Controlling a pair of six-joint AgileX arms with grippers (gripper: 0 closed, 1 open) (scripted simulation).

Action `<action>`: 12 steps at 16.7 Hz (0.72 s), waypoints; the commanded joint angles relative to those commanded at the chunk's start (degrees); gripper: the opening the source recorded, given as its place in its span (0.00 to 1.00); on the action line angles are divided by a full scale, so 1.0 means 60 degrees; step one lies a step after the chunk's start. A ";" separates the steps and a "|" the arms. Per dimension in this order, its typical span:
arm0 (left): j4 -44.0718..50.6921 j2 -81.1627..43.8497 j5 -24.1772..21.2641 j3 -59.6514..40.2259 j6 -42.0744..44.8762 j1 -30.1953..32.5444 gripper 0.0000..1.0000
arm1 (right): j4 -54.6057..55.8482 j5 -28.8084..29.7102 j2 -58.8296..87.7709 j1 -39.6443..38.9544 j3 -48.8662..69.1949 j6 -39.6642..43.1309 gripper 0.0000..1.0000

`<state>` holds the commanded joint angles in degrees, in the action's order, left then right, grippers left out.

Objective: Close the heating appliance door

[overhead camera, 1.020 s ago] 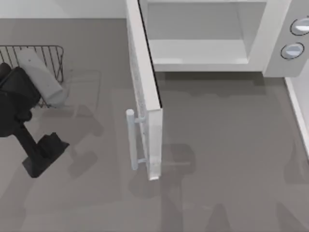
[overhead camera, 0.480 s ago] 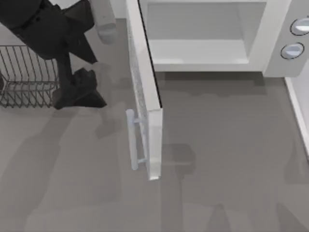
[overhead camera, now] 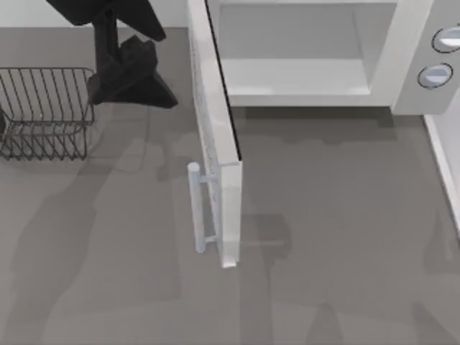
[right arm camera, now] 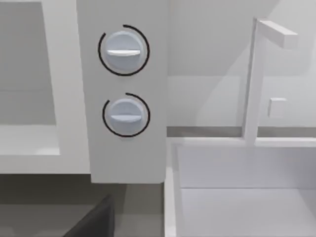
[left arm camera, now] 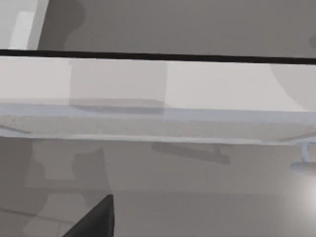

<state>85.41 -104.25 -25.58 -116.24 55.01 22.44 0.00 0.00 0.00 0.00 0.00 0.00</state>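
Since half a second ago the left gripper (overhead camera: 133, 75) has been carried farther toward the far edge of the tabletop (overhead camera: 330, 215), beside the wire rack (overhead camera: 43, 111) and to the outer side of the door (overhead camera: 215, 144); the door itself has not been moved. It is still swung wide open from the heating appliance (overhead camera: 402, 79), its handle (overhead camera: 195, 208) untouched. Whether the jaws are parted cannot be told; nothing is seen held. A push from that side is judged likely next.
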 joint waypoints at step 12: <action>-0.1450 0.0074 0.0105 0.1279 -0.0431 0.0403 1.00 | 0.0000 0.0000 0.0000 0.0000 0.0000 0.0000 1.00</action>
<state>76.71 -103.81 -24.95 -108.57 52.42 24.87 0.00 0.00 0.00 0.00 0.00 0.00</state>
